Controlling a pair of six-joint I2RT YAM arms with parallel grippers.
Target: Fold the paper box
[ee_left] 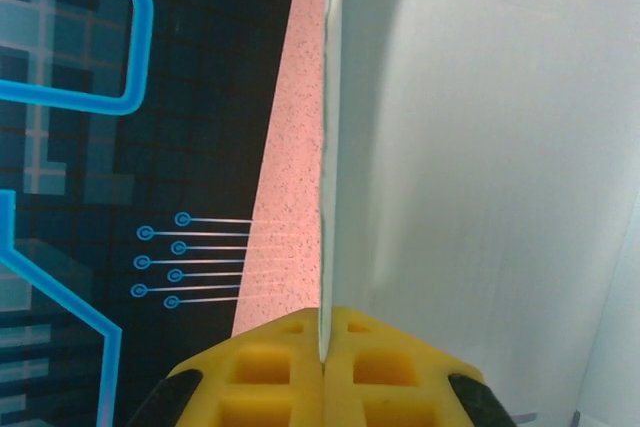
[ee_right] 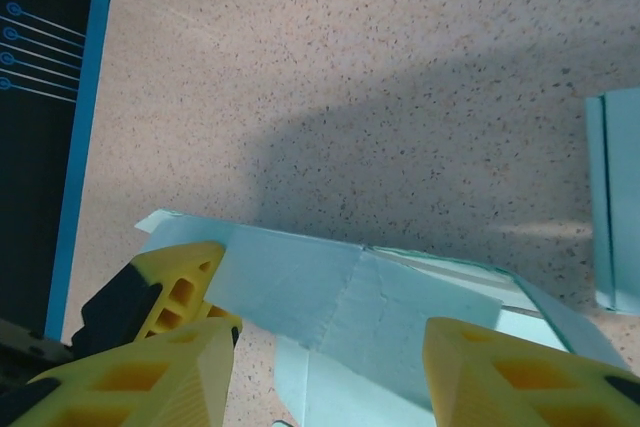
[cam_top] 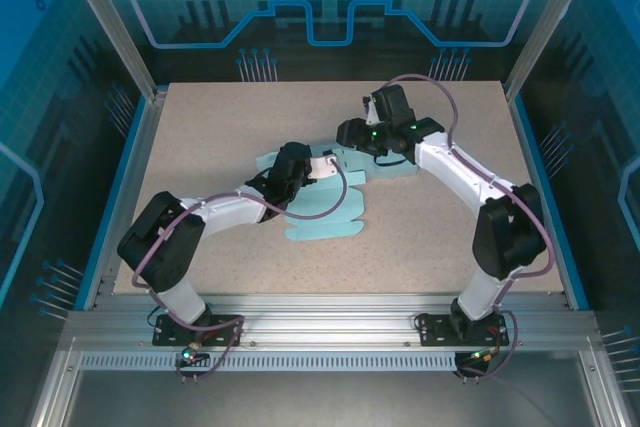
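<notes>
The light blue paper box [cam_top: 325,225] lies mostly flat at the middle of the table. My left gripper [cam_top: 300,165] is shut on the thin edge of one raised panel [ee_left: 470,177], and its yellow fingers [ee_left: 270,367] pinch the sheet between them. In the right wrist view this raised panel [ee_right: 330,297] stands on edge, with a yellow finger of the left gripper [ee_right: 175,282] at its left end. My right gripper [cam_top: 354,137] hangs over the same panel from the far side. Its jaws [ee_right: 330,347] are open, one on each side of the panel, with about half their full gap.
Another blue flap of the box [ee_right: 615,197] lies flat to the right. The speckled tabletop [cam_top: 220,127] has a blue border and metal frame rails [cam_top: 320,322] along its near edge. Both arms meet over the table's middle.
</notes>
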